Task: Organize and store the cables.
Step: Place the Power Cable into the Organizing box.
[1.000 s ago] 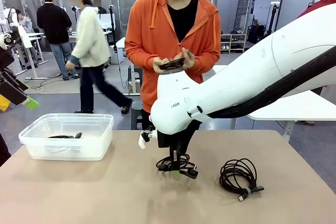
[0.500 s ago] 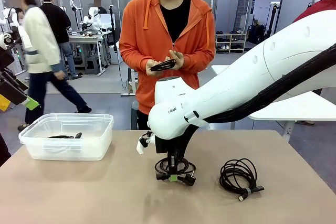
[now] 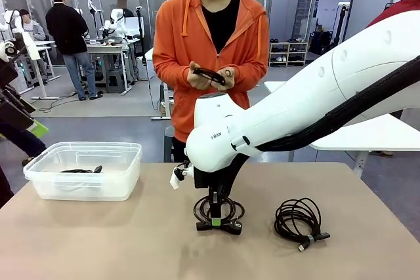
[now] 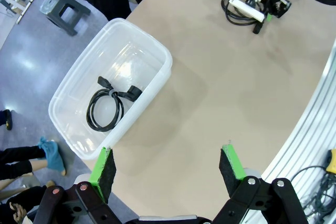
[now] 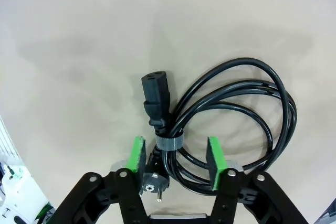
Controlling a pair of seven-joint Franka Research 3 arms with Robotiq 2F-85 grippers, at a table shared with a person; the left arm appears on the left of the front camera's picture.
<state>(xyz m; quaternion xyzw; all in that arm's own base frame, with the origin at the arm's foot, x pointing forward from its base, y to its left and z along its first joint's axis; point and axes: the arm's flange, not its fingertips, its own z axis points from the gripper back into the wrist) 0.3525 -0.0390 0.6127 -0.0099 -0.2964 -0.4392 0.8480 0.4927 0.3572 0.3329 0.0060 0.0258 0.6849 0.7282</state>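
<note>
The right tool (image 5: 176, 156) hangs low over the middle of the worktop (image 3: 98, 240). Its jaws are spread wide, with a green pad (image 5: 138, 155) on either side of the tied neck of a coil (image 5: 185, 120). Neither pad touches the cord, so it has hold of nothing. That coil lies flat on the worktop, its tie (image 5: 168, 142) between the pads and its plug (image 5: 155, 95) pointing toward the tool. Straddling the tie makes sense: the loops are bunched there, so 1 squeeze would catch the whole bundle. A 2nd coil (image 3: 285, 224) lies near it on the robot's right, well apart from the bin (image 3: 46, 188) at the left, which holds a stored coil (image 4: 111, 96). The left tool (image 4: 168, 166) hovers high over the bin's end of the worktop, jaws fully apart and empty, probably parked clear of the right arm's reach. The person (image 3: 197, 37) across the worktop holds another cable (image 3: 209, 73) at chest height, seemingly bundling it. I judge storage barely begun: 2 coils wait on the worktop.
</note>
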